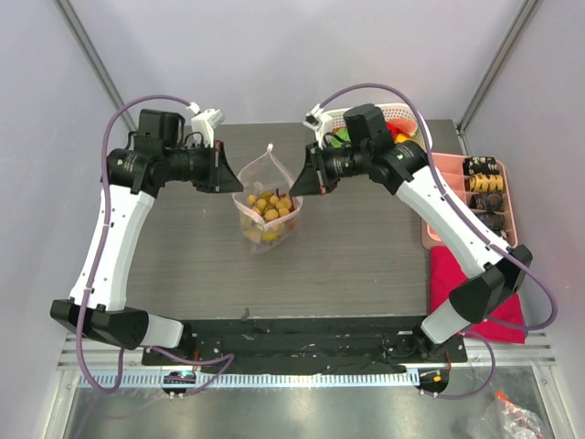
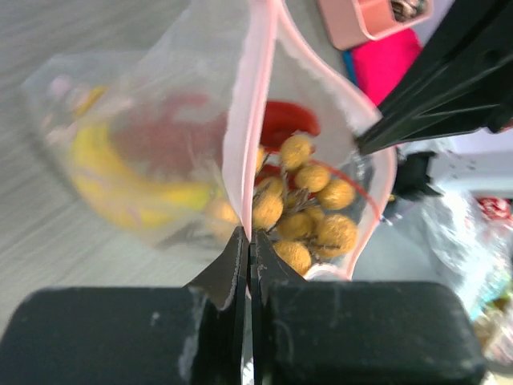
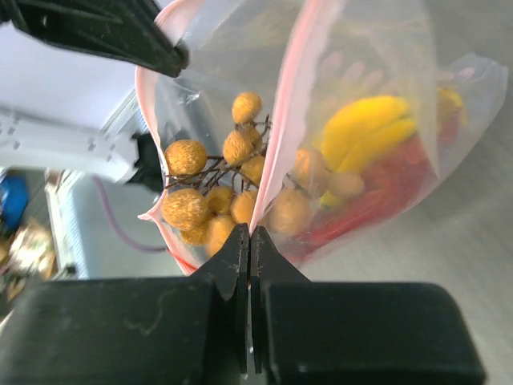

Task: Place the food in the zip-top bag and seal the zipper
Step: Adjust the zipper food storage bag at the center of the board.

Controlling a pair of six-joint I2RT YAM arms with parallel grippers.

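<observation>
Clear film bag [image 1: 257,185], floppy and slippery, sags under light food [image 1: 270,207]; left gripper [image 2: 249,241] and right gripper [image 3: 249,237] each pinch tight on its firmer zipper [image 2: 240,128], likely the surest hold

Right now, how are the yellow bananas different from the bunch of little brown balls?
The yellow toy bananas are long, curved and smooth; the brown berry cluster is many small bumpy balls on thin twigs. The bananas are bright yellow, the berries golden brown. The berries show through the open mouth; the bananas only through the plastic wall. Both lie inside the clear plastic zip-top bag.
</observation>
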